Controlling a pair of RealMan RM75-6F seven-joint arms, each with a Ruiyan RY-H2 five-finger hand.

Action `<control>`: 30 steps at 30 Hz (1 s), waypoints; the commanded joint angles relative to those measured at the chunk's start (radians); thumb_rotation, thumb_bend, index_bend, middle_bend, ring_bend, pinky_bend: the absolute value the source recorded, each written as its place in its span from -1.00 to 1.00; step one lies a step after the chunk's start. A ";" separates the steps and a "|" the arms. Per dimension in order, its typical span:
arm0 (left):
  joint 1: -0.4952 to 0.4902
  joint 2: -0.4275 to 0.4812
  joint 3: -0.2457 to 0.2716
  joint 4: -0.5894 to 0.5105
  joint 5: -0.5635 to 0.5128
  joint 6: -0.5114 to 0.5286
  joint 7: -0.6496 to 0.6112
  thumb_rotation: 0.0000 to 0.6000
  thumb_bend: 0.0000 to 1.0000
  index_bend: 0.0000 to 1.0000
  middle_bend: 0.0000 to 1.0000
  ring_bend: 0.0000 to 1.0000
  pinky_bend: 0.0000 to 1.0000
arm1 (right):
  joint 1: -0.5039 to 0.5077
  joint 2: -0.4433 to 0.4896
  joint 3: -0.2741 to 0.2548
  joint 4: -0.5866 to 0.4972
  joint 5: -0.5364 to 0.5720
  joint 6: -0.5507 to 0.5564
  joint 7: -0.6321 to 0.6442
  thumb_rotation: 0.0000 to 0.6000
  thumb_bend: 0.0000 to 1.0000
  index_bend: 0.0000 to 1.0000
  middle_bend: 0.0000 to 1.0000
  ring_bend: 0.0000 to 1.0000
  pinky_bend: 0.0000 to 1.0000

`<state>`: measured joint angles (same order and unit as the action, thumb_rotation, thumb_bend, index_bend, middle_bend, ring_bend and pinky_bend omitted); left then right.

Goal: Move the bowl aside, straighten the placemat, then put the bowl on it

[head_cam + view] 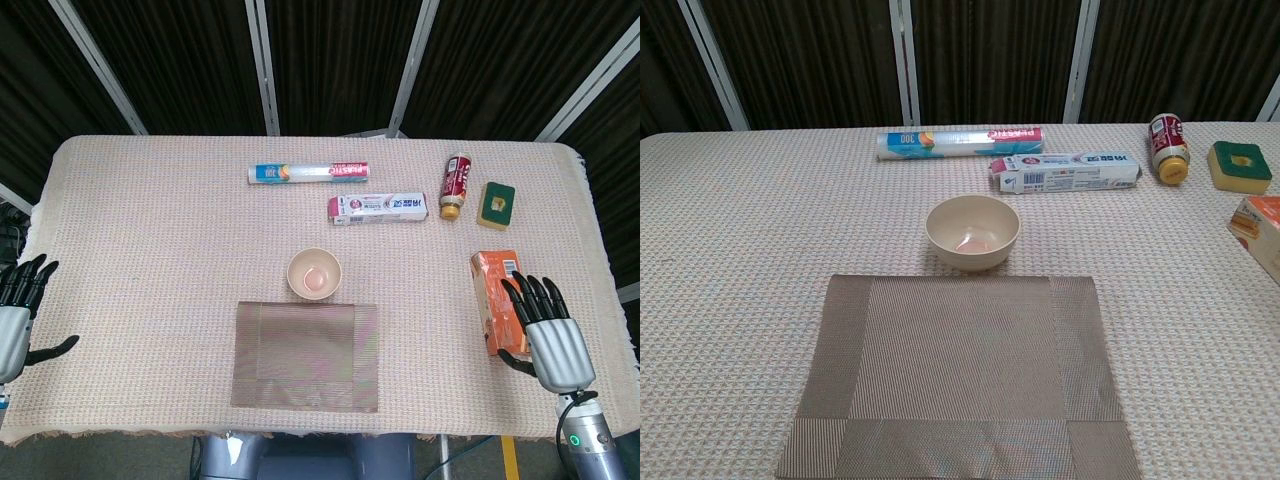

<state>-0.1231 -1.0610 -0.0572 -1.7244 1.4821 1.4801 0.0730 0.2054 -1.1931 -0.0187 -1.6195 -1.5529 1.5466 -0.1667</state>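
A cream bowl (315, 273) (973, 232) stands upright on the tablecloth, just beyond the far edge of the brown woven placemat (306, 355) (960, 375). The placemat lies flat near the table's front edge, its sides square to the table. My left hand (18, 310) hovers at the table's left edge, fingers spread, holding nothing. My right hand (548, 332) is at the front right, fingers spread and empty, partly over the orange box (491, 298). Neither hand appears in the chest view.
At the back lie a plastic wrap roll (310, 173) (960, 141), a toothpaste box (378, 209) (1068, 171), a small bottle (456, 185) (1169, 148) and a green-yellow sponge (497, 203) (1240, 165). The orange box (1260, 228) sits at the right edge.
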 commanded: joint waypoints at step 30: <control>-0.650 -0.445 -0.192 0.231 -0.071 -0.668 0.329 1.00 -0.85 -0.29 -1.00 -1.00 -1.00 | -0.019 0.037 0.098 0.004 0.135 -0.071 0.045 1.00 -1.00 -1.00 -1.00 -1.00 -1.00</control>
<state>-0.6957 -1.4197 -0.2259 -1.5885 1.4325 0.8753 0.3966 0.1878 -1.1577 0.0761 -1.6177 -1.4216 1.4782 -0.1247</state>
